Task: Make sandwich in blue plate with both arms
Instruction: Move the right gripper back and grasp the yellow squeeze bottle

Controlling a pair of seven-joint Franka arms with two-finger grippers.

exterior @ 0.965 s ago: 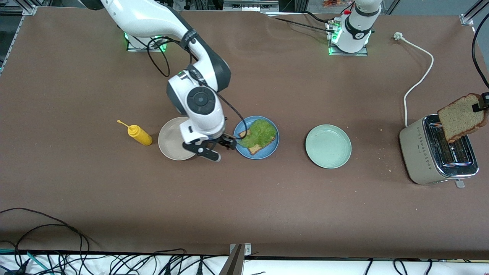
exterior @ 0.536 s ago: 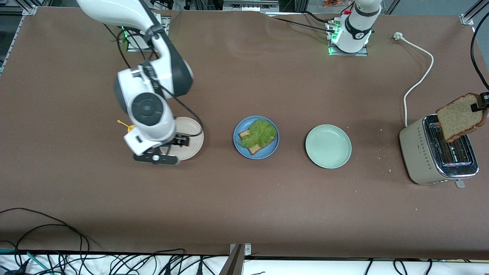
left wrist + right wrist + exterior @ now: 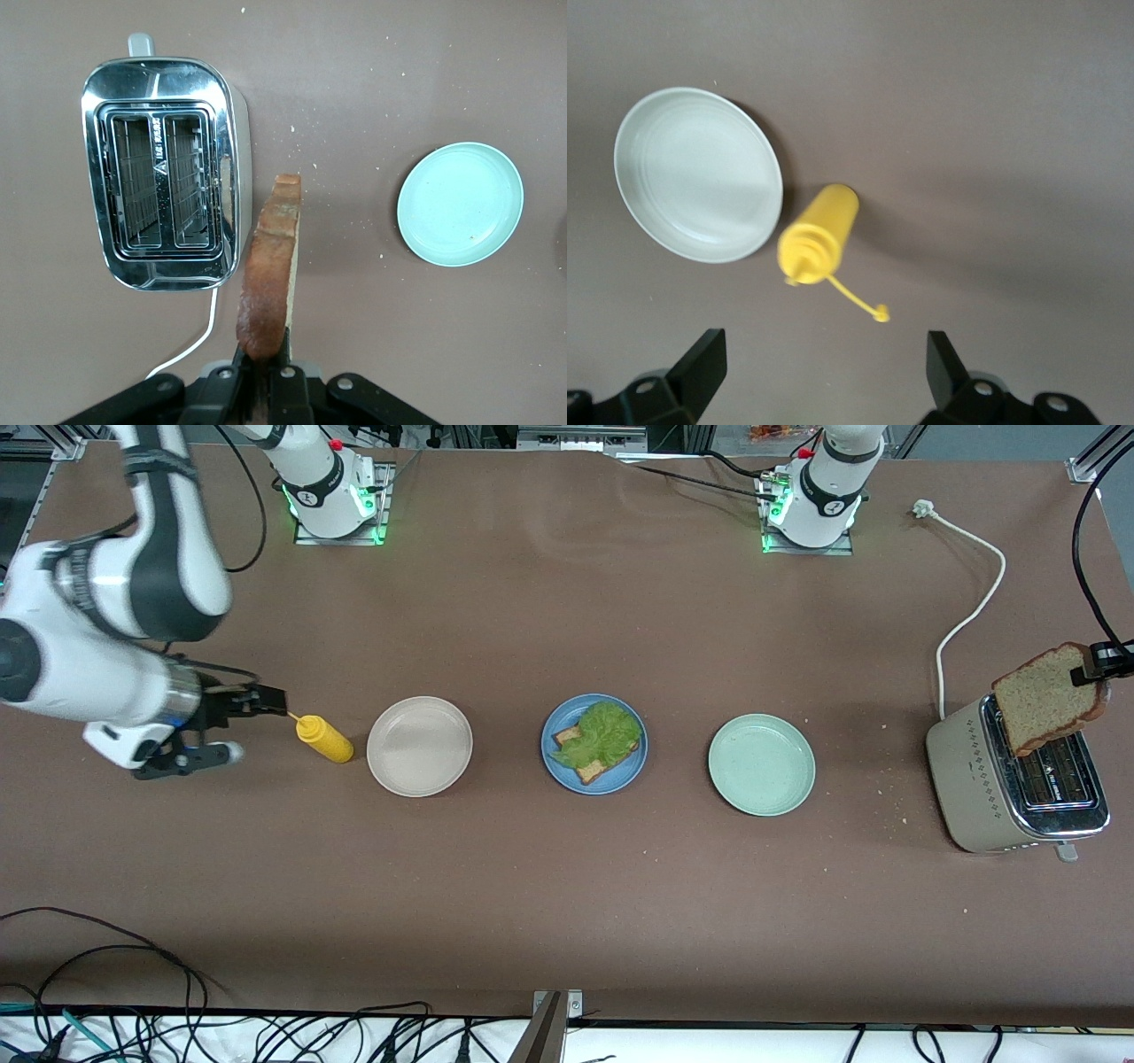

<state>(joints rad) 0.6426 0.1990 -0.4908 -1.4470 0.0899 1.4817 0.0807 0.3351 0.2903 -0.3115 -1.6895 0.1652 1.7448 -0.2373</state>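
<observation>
The blue plate (image 3: 549, 757) sits mid-table and holds one brown toast slice (image 3: 592, 771) with a ruffled lettuce leaf (image 3: 604, 733) lying on top. My left gripper (image 3: 1094, 666) is shut on the crust edge of a second toast slice (image 3: 1050, 698), which hangs over the toaster (image 3: 1010, 788). The left wrist view shows that slice (image 3: 270, 266) edge-on, clamped between the jaws of the left gripper (image 3: 266, 354). My right gripper (image 3: 246, 726) is open and holds nothing. It hangs over the table by the nozzle of the yellow sauce bottle (image 3: 323, 740), toward the right arm's end.
A beige-white plate (image 3: 419, 746) lies between the bottle and the blue plate. A mint-green plate (image 3: 761, 763) lies between the blue plate and the toaster. The toaster's white cord (image 3: 970, 602) runs toward the left arm's base. Crumbs dot the table near the toaster.
The right arm swung away from the blue plate, across the beige plate, to the bottle's nozzle end, gripper still open. The held toast shifted slightly toward the mint plate.
</observation>
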